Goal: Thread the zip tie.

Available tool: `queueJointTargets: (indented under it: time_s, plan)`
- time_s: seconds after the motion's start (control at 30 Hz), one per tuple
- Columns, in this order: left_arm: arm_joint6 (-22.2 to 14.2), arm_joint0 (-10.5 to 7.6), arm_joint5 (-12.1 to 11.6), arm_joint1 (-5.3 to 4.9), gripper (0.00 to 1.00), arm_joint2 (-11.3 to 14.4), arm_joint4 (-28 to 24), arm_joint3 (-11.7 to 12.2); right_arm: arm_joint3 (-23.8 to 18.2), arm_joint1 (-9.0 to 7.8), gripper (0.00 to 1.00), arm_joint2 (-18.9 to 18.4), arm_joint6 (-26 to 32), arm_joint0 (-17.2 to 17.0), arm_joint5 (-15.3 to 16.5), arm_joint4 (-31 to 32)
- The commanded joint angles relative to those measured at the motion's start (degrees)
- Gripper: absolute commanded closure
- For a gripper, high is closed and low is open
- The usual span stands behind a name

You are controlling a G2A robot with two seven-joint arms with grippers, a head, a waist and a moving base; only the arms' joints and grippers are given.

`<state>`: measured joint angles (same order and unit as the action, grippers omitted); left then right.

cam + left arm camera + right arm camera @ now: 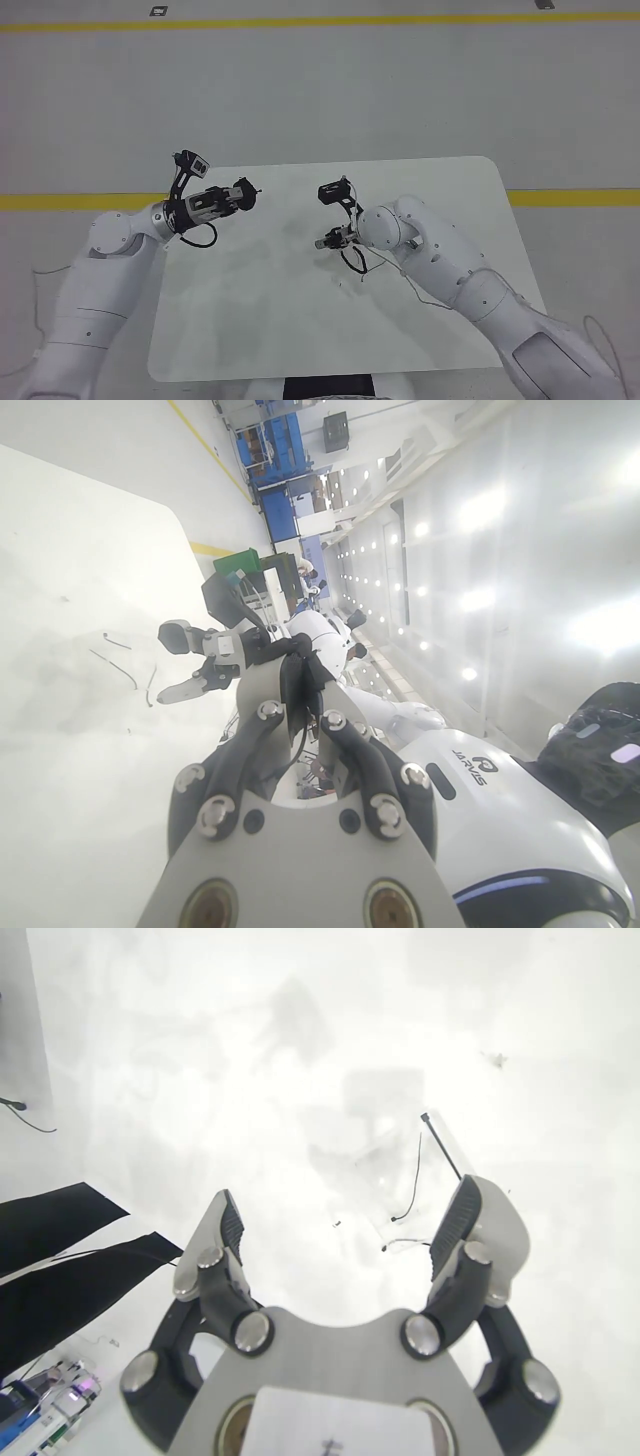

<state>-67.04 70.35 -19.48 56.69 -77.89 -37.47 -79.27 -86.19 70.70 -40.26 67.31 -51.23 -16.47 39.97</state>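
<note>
Several thin black zip ties (pixel 440 1145) lie loose on the white table (pixel 440 190), on a clear plastic sheet (pixel 395 1153). In the top view the zip ties (pixel 350 275) sit close under my right arm. My right gripper (pixel 347 1193) hangs open just above and beside them, nothing between its ribbed pads (pixel 462 1208). It is near the table's middle (pixel 325 242), and the left wrist view shows the right gripper (pixel 172 665) over the ties (pixel 120 667). My left gripper (pixel 250 193) is raised at the table's far left, facing the right one. Its fingers (pixel 257 687) are shut on a bulky black object.
The table's rounded edge (pixel 175 525) lies beyond the right gripper. A dark speck (pixel 497 1059) and a small black fragment (pixel 336 1224) sit on the surface. A thin black cable (pixel 30 1125) runs off one side. Yellow floor lines (pixel 570 198) cross behind the table.
</note>
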Motion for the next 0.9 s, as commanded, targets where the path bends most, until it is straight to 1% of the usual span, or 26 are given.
queueJointTargets:
  time_s: [0.0,0.1,0.27,0.53,0.6,0.63,0.87]
  plan:
    - [0.0,0.0,0.0,0.0,1.0,0.0,0.0,0.0,0.0,0.0,0.0,0.0,0.0,0.0,0.0,0.01]
    - [0.0,0.0,0.0,0.0,1.0,0.0,0.0,0.0,0.06,-0.08,0.0,1.15,-0.7,-0.3,0.84,4.09]
    - [0.0,0.0,0.0,0.0,1.0,0.0,0.0,0.0,-0.26,0.24,0.0,3.86,1.33,0.48,2.42,11.01]
    - [0.0,0.0,0.0,0.0,1.0,0.0,0.0,0.0,0.21,1.04,0.0,5.86,3.8,1.23,5.86,14.67]
    - [0.0,0.0,0.0,0.0,1.0,0.0,0.0,0.0,0.33,1.25,0.0,5.87,4.09,1.41,5.87,15.25]
    - [0.0,0.0,0.0,0.0,1.0,0.0,0.0,0.0,0.12,1.31,0.0,5.5,3.54,1.32,5.33,15.27]
    - [0.0,0.0,0.0,0.0,1.0,0.0,0.0,0.0,0.12,1.31,0.0,5.5,3.54,1.32,5.33,15.27]
